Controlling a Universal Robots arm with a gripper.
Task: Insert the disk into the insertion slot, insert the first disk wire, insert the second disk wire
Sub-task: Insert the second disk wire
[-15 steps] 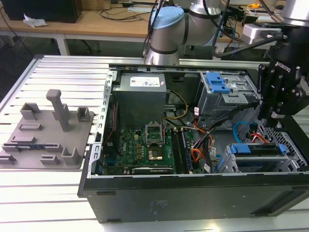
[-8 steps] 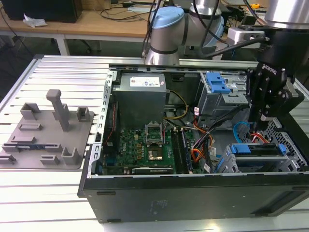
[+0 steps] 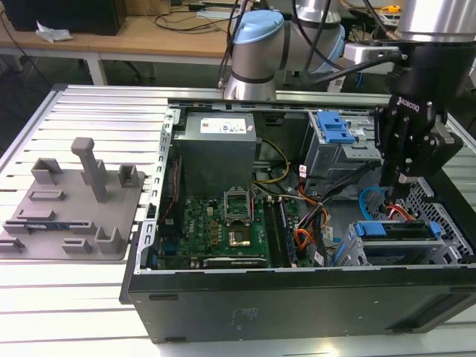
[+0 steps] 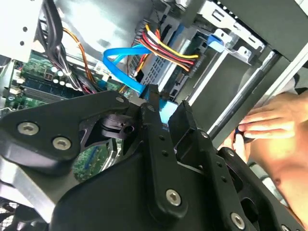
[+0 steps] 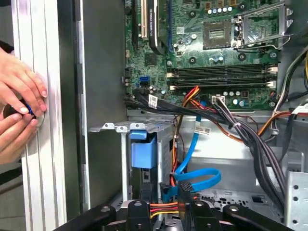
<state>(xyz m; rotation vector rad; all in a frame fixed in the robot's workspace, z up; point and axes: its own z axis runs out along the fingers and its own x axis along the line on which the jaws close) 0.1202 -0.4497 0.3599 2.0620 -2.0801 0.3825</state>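
1. Disk (image 3: pixel 394 229) sits in the insertion slot (image 3: pixel 446 251), at the computer case's (image 3: pixel 297 297) near corner on the exterior view's right.
2. First disk wire (image 4: pixel 166 49) is plugged into it.
3. Gripper (image 3: pixel 400 195), claw part open and empty, is near the disk.

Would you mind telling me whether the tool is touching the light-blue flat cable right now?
Not touching. In the second wrist view the light-blue cable passes behind the open fingers, and nothing is clamped inside the grip.
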